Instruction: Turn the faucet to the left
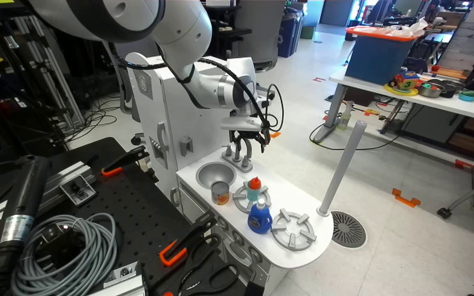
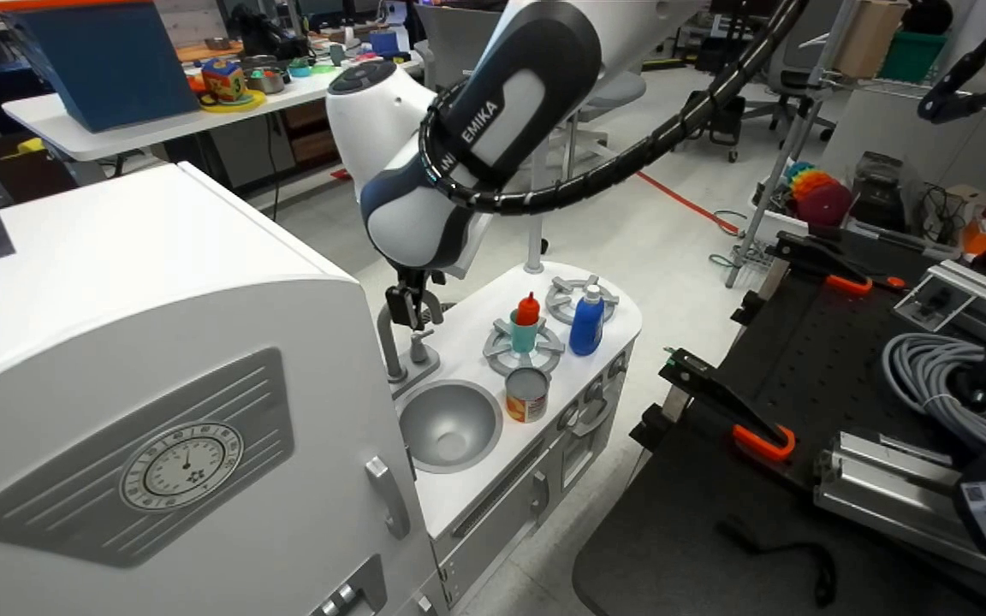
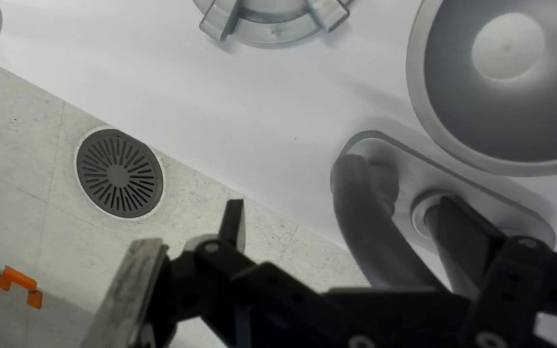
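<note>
Both exterior views look down from farther off: in an exterior view, across the worktop (image 1: 290, 193) toward the white cabinet (image 1: 187, 123); in an exterior view, past that cabinet (image 2: 322, 376). My wrist view faces down, close over faucet (image 3: 368, 222) and basin (image 3: 476, 125), which all share.

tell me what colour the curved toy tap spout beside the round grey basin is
Plain grey; the curved toy tap spout shows best in the wrist view.

Pale tiled floor (image 1: 385, 181) beneath white table (image 2: 52, 128) and grey chair (image 1: 258, 35).
</note>
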Robot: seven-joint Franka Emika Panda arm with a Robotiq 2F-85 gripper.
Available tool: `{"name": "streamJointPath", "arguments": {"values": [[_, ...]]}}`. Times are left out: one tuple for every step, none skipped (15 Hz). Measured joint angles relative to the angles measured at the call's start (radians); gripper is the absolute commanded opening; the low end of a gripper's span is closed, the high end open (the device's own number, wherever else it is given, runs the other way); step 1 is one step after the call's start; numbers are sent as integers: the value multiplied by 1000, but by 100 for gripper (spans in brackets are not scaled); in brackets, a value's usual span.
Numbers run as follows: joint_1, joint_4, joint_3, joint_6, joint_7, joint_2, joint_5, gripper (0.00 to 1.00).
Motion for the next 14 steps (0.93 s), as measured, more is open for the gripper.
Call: {"name": "streamJointPath", "arguments": {"values": [[-12,0,14,1,-33,8,0,100],[-19,-2,29,1,-64,14,0,100],[-23,-6,44,1,-93,17,0,100],[-24,-14,57,1,-119,17,0,100],[-22,-23,69,2,-143,17,-2,100],[-21,-27,69,3,-161,14,-6,100],[-22,-30,69,4,-181,12,-12,100],[-22,-34,69,11,-201,12,-17,100],[-22,-38,67,18,-218,10,-25,100],[-22,-44,66,23,-228,9,-34,100],[-22,-50,66,27,-233,6,-37,100],[-21,-59,66,28,-238,1,-38,100],[-22,-76,68,28,-242,-9,-38,100],[-22,-105,74,27,-248,-26,-38,100]]}}
